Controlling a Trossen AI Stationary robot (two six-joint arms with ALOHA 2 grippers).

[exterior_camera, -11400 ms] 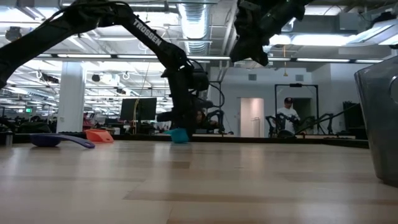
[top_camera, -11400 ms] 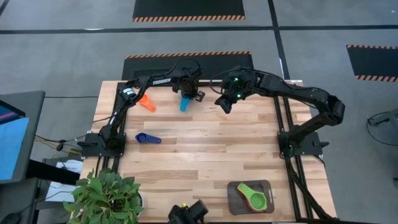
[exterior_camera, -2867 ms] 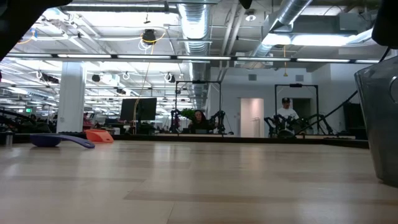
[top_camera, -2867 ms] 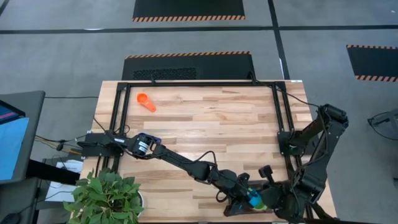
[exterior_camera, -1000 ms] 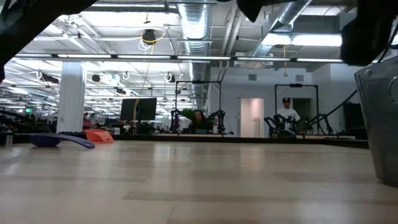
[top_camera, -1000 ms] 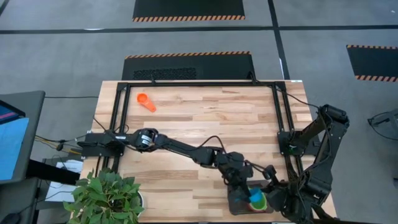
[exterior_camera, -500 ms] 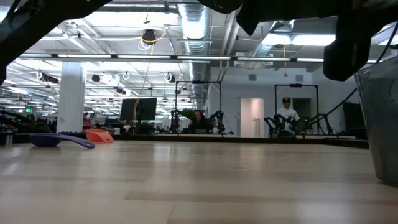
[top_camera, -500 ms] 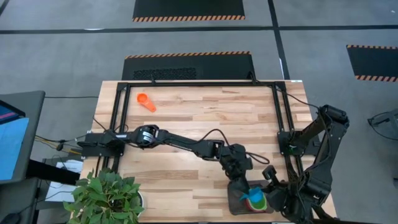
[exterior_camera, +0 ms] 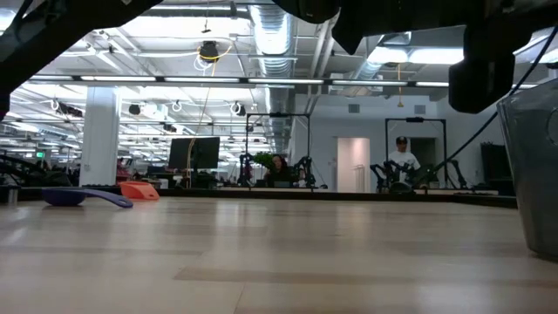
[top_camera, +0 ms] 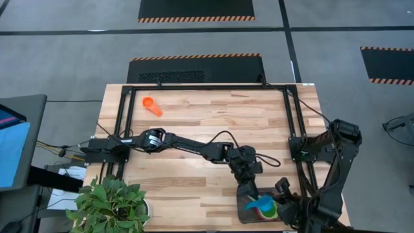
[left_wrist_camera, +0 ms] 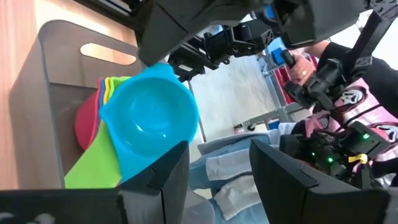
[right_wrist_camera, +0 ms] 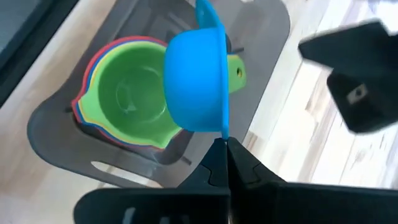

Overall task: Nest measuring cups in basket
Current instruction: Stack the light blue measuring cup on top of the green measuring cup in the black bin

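Observation:
A dark grey basket [top_camera: 241, 217] stands at the table's near right corner. Green [right_wrist_camera: 127, 99], yellow [left_wrist_camera: 107, 87] and red [left_wrist_camera: 84, 124] measuring cups sit nested in it. My right gripper [right_wrist_camera: 224, 149] is shut on a light blue cup [right_wrist_camera: 196, 81], which hangs just above that stack. My left gripper [left_wrist_camera: 217, 168] is open and holds nothing. It stands at the basket's far left corner [top_camera: 249, 189], pointing at the blue cup. An orange cup [top_camera: 152, 107] lies near the far left corner. A dark blue cup [exterior_camera: 80, 198] lies on the table; in the high view my left arm hides it. My right gripper pinches a flat part of the light blue cup's rim edge [right_wrist_camera: 224, 134] between its two shut fingers, which slant down from the near right. Whether that part is the handle, I cannot tell. The cup is lifted clear and tipped on its side over the green cup.
The basket's wall [exterior_camera: 534, 174] fills the right edge of the low view. A potted plant [top_camera: 110, 204] stands at the table's near left corner. Between the orange cup and the basket lies bare wood. People sit in the room behind the table.
My right gripper has sunk toward the basket with the light blue cup. The cup has tipped, and a pointed part of it now shows toward the table's left. My left arm has swung a long way toward the near edge, and its gripper has opened.

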